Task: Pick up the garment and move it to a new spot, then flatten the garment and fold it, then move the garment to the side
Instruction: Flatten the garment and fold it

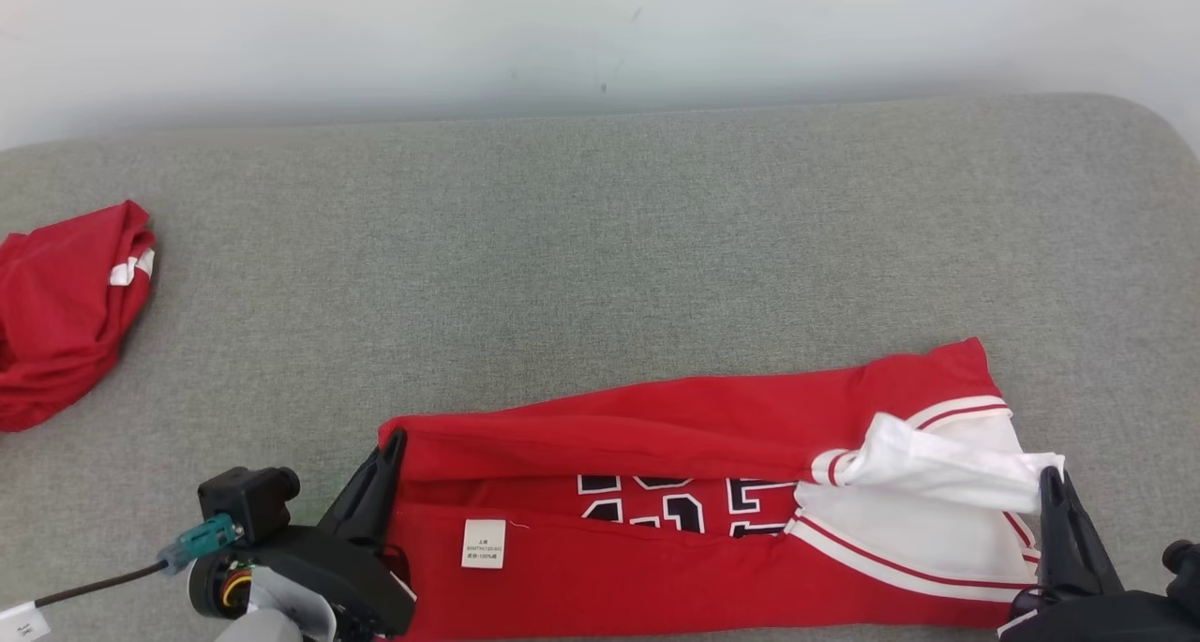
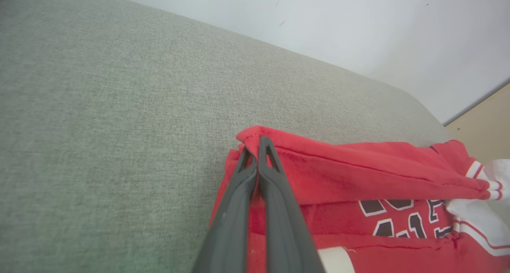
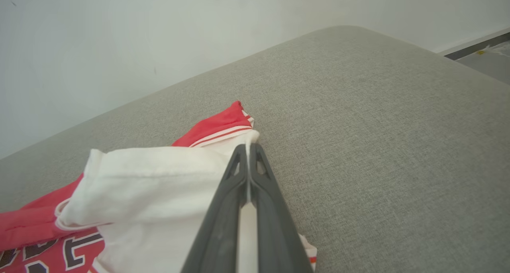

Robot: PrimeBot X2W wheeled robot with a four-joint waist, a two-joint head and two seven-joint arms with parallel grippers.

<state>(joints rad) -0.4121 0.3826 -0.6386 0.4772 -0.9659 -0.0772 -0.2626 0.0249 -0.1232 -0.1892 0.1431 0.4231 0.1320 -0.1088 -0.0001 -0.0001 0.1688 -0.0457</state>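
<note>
Our left gripper [image 2: 259,140] pinches a corner of the red garment [image 1: 656,417], and our right gripper [image 3: 249,147] pinches its white sleeve [image 3: 159,173]. The garment lies along the grey cushion's [image 1: 600,230] near edge, below a pale wall [image 1: 600,23]. We cannot read its white tag [image 1: 484,543], and its black numerals [image 1: 656,509] are half hidden.

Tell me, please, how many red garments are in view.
2. A jersey lies stretched along the near edge; a crumpled bundle sits at the far left, partly cut off by the frame.
</note>
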